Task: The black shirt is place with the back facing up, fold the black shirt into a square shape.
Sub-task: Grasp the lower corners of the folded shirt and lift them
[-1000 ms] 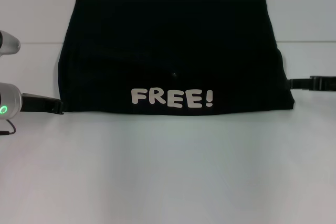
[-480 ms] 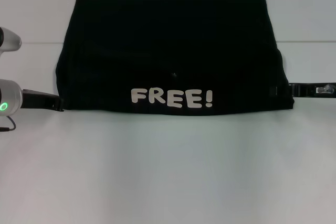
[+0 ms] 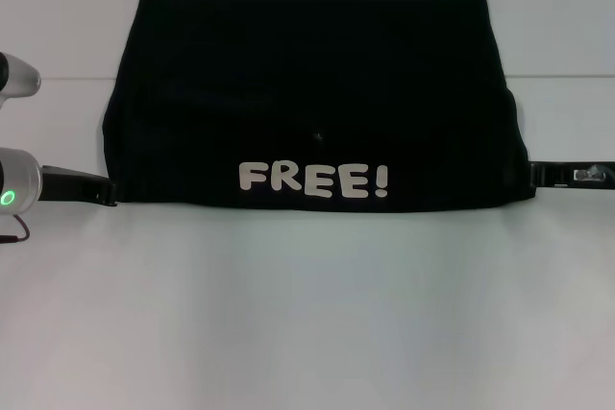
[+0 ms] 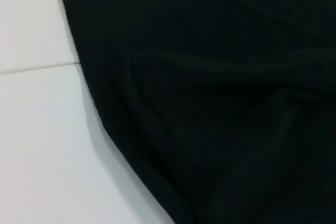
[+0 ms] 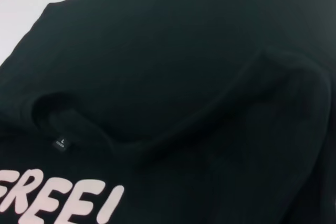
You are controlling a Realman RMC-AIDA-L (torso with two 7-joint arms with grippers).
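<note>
left wrist housing (image 3: 17, 184): my silver-grey rounded shell, green ring light lit
left upper link (image 3: 17, 76): silver-grey, rounded end
left cable (image 3: 13, 234): thin, dark, looping under the housing
left gripper (image 3: 108, 192): my flat matte-black fingers
right gripper (image 3: 536, 175): black, slim bar; small pale metallic fitting on it

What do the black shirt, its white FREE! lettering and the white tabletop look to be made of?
The black short-sleeved shirt looks like soft matte knit cloth, probably cotton jersey: it lies in limp rounded folds with no shine. The white block lettering seems a flat printed or pressed-on film, crisp-edged and smooth. The white tabletop looks a hard, smooth laminate or painted board with a thin seam.
</note>
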